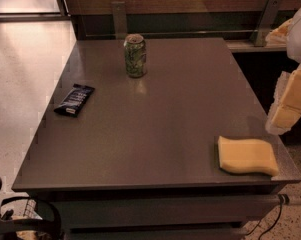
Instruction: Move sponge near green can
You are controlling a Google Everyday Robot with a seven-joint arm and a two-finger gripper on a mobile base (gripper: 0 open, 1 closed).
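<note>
The sponge [247, 155] is a flat pale-yellow pad with wavy edges, lying at the table's front right corner. The green can [135, 55] stands upright at the far middle of the table, with green-and-white sides and a silver top. My gripper [289, 104] is at the right edge of the view, cream-coloured, hanging above and just to the right of the sponge, off the table's right side. It holds nothing that I can see. The sponge and the can are far apart.
A flat dark-blue snack wrapper [74, 99] lies near the left edge of the grey table [155, 119]. A wall with metal brackets runs behind the table. Dark base parts show at the bottom left.
</note>
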